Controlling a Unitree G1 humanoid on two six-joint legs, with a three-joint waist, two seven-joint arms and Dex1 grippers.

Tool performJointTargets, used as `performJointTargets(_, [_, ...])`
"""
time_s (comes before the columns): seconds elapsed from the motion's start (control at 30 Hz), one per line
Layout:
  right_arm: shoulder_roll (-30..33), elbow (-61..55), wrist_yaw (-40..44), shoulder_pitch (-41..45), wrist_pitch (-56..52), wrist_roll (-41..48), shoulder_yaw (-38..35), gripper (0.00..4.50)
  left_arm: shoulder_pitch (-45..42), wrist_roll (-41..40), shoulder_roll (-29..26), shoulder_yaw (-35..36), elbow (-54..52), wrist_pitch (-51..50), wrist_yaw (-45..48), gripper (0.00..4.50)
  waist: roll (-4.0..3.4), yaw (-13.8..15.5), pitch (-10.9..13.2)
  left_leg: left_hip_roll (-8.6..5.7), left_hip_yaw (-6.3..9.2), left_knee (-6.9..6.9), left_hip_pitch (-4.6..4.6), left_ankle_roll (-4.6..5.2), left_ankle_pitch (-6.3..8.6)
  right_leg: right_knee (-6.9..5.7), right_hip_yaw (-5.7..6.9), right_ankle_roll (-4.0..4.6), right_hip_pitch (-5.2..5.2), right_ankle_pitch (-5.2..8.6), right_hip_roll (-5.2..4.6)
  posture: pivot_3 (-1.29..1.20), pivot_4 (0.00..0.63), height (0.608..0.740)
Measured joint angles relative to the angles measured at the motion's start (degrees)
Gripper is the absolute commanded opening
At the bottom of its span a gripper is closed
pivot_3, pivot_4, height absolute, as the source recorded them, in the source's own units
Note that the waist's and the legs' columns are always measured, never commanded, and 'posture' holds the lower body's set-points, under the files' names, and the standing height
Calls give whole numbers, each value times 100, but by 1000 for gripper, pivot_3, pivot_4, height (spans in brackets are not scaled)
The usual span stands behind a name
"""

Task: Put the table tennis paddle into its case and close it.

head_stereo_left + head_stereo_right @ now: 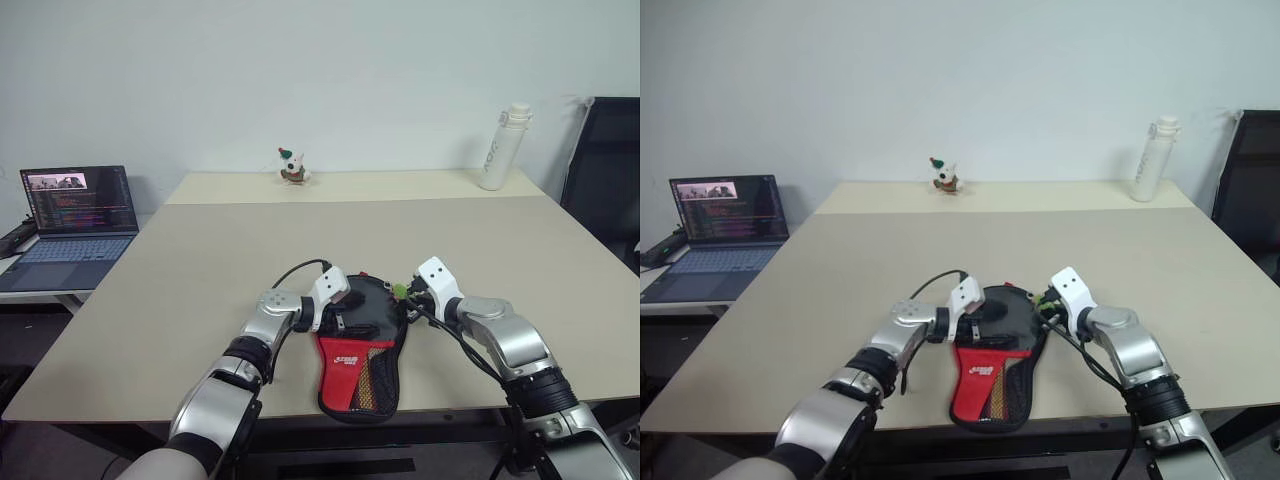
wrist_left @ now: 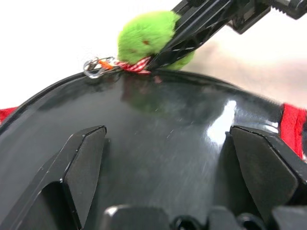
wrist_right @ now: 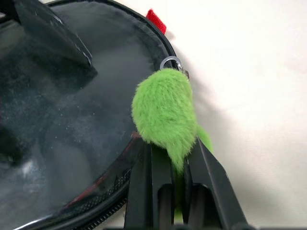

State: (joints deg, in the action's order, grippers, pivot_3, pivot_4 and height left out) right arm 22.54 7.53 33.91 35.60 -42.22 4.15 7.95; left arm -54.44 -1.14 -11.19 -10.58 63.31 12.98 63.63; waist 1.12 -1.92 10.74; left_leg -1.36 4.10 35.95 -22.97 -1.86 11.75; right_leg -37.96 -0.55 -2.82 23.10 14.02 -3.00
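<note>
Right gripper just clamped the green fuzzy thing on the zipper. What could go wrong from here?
1. The right gripper is shut on the green pompom, soft fluff rather than the metal ring; pulling may slip or strain the ribbon.
2. The left gripper rests open on the case, apparently pinning it, but the case could still slide along the table when tugged.
3. The case lies close to the table's near edge and might get dragged off.
</note>
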Motion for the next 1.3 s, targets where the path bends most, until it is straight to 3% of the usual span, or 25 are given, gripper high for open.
performJointTargets(0.2, [67,-96,-3,0,-175,73,-21,32,-53,58,58,0,180,22,-68,4500,0,6,-4,-1,1,1,2,0,0,0,1,0,-4,0,-1,0,150,740])
performJointTargets(0.43, [865,-947,326,-598,-575,297,-181,32,-91,81,161,37,269,-15,-165,4500,2,28,-7,-3,10,1,6,1,1,18,10,-2,-23,1,-3,0,150,740])
performJointTargets(0.83, [2525,-4302,1473,-2830,-1482,1505,-225,32,-182,182,386,132,442,-121,-320,4500,-10,99,-19,1,73,0,8,0,4,101,90,-17,-99,-2,-19,0,150,740])
performJointTargets(1.3, [3480,-6047,2128,-3637,-1950,3173,-242,32,-217,249,498,152,479,-114,-412,4500,-6,203,-19,5,88,-5,4,-5,6,113,110,-19,-103,1,-23,0,150,740])
